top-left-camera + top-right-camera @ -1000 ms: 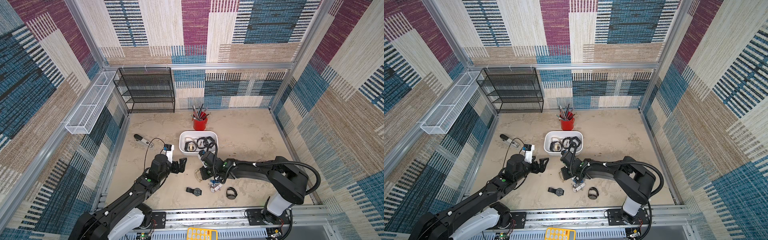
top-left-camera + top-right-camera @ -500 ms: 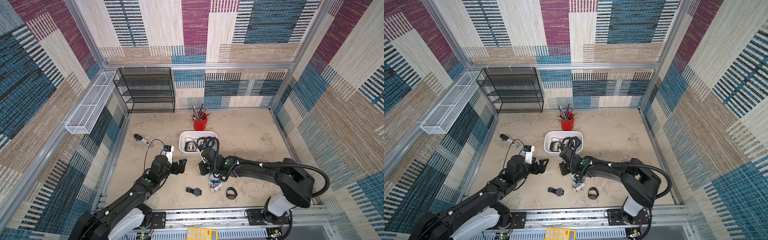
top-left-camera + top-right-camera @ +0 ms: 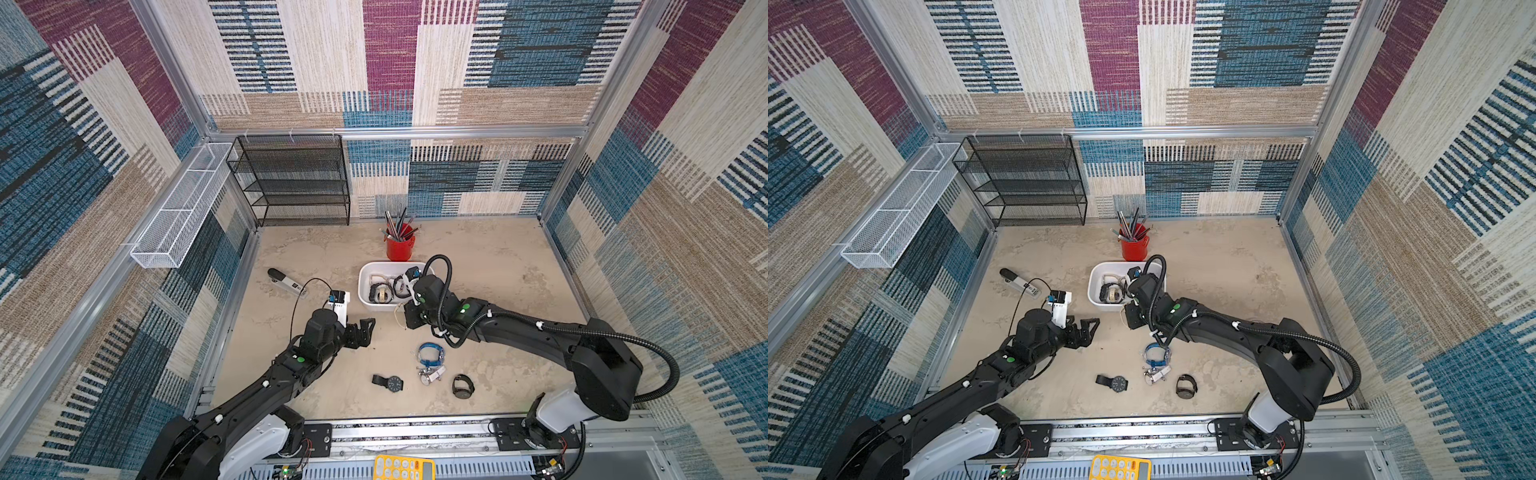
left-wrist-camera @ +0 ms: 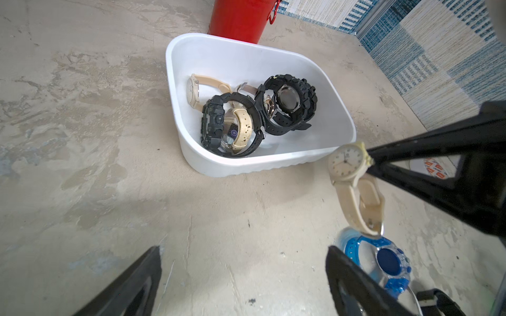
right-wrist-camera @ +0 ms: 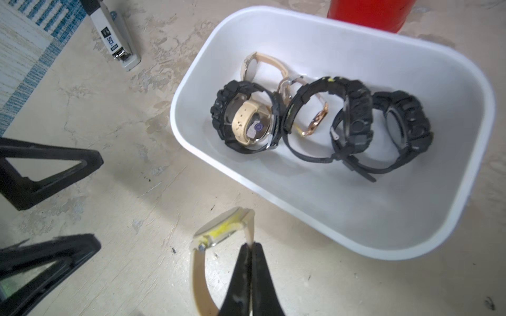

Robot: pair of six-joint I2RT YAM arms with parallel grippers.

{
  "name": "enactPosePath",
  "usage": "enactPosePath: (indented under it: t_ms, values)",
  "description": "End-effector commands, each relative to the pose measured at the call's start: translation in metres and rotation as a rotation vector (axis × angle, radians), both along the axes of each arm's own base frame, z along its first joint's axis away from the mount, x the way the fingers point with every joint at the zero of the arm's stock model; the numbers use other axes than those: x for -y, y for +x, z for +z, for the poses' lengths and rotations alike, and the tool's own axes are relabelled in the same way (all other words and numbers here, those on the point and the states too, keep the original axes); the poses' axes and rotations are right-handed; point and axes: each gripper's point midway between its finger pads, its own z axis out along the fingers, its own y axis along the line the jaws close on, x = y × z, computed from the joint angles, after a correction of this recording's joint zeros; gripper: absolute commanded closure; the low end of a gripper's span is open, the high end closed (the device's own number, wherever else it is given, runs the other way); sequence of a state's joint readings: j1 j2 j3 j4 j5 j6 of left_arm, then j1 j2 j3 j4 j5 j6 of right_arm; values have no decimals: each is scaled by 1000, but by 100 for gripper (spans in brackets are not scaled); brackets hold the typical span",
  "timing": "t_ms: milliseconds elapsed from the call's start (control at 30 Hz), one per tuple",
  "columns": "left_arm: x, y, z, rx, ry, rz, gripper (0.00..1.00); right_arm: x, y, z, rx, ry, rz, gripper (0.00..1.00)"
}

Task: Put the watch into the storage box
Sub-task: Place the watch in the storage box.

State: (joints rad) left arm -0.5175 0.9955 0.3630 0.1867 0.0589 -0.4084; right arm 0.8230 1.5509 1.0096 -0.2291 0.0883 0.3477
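Cream plastic watch (image 5: 221, 229), pinched by its strap in your right gripper (image 5: 250, 246), may slip short of the white plastic storage box (image 5: 356, 213); left gripper (image 4: 243, 254) gapes.

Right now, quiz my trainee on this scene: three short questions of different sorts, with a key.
1. True or false: the cream watch hangs outside the storage box.
2. The right end effector grips that watch by: A its dial, B its strap, C its buckle.
3. Fill in: the left end effector stands ___.
Key: 1 true; 2 B; 3 open.
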Motion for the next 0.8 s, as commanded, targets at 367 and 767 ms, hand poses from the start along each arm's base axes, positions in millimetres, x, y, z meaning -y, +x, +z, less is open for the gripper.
enactPosePath:
  t_ms: [367,767]
  values:
    - [8,2,14,14,-49,-20,6,-8,68,28,145,12,-13,100]
    - [5,1,11,2,-33,-9,6,-20,100,-3,130,-22,-1,100]
